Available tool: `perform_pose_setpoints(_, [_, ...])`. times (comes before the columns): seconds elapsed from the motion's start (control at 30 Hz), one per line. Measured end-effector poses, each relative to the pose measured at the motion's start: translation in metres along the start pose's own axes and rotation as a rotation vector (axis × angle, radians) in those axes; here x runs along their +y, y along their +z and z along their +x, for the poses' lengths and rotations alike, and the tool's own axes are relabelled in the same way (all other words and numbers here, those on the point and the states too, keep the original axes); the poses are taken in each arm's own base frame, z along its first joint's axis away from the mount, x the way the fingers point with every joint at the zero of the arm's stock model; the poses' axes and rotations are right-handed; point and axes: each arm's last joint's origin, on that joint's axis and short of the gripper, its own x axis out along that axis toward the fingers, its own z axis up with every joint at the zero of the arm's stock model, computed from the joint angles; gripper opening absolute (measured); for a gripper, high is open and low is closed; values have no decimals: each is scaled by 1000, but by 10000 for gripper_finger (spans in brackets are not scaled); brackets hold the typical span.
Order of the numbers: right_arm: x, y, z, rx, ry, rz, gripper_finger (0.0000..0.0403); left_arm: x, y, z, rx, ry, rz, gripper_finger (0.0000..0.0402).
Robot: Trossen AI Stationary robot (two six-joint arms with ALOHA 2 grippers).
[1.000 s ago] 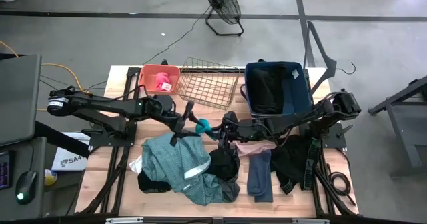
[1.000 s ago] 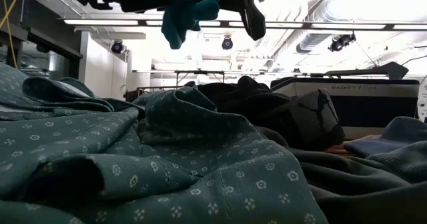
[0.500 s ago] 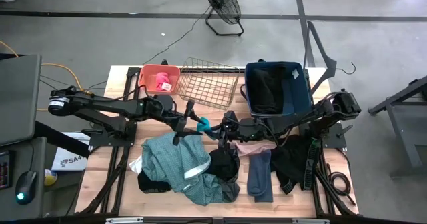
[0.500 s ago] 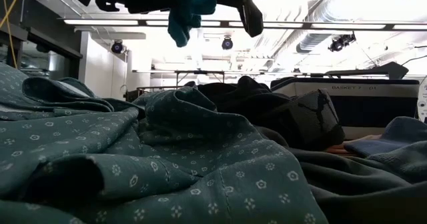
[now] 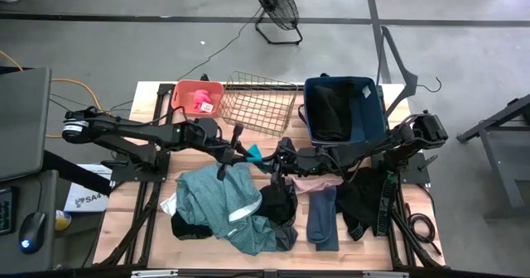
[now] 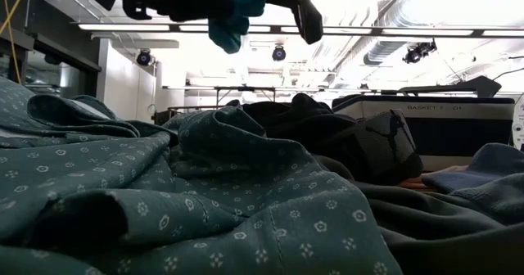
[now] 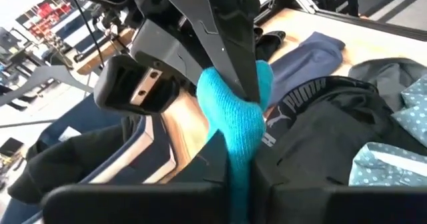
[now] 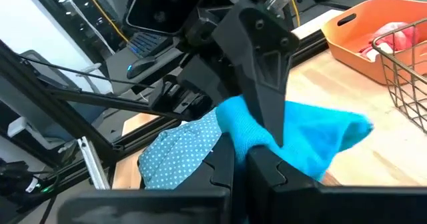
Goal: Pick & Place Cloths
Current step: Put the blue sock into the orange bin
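The wooden table (image 5: 145, 195) carries a heap of cloths, and both arms meet above its middle. Largest of the heap is the teal dotted garment (image 5: 217, 199), lying just below and to the near side of the left gripper (image 5: 246, 153). Black pieces (image 5: 277, 203) lie under and beside the right gripper (image 5: 263, 156), a dark blue-grey piece (image 5: 323, 216) and a pink strip (image 5: 313, 181) lie beneath the right arm, and another black garment (image 5: 362, 202) spreads near that arm's base. Beyond the grippers, on the far side of the table, stand the dark blue bin (image 5: 342, 110) with black fabric inside, a wire basket (image 5: 259, 103) directly behind the grippers, and the coral tub (image 5: 199, 97) holding pink pieces.

Both arms stretch low and nearly level toward each other from opposite sides of the table. Between their tips hangs a small teal piece (image 5: 254, 154), raised clear of the heap. The left gripper is clenched on it, as the left wrist view shows the teal fabric (image 7: 237, 127) pinched between its fingers. The right gripper is likewise clamped on the same piece (image 8: 303, 137).
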Motion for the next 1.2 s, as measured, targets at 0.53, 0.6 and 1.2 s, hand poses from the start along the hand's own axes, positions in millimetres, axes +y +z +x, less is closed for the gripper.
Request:
perform_pose_setpoints(0.53, [17, -4, -23, -68, -200, -150, 173, 2, -6, -8, 171, 132, -46, 4])
perform_pose_setpoints(0.6, [19, -6, -30, -67, -261, -176, 203, 4, -6, -14, 247, 218, -43, 4])
perform_pose_setpoints(1.2, [21, -16, -38, -51, -351, -118, 244, 40, -64, -87, 996, 1000, -309, 3])
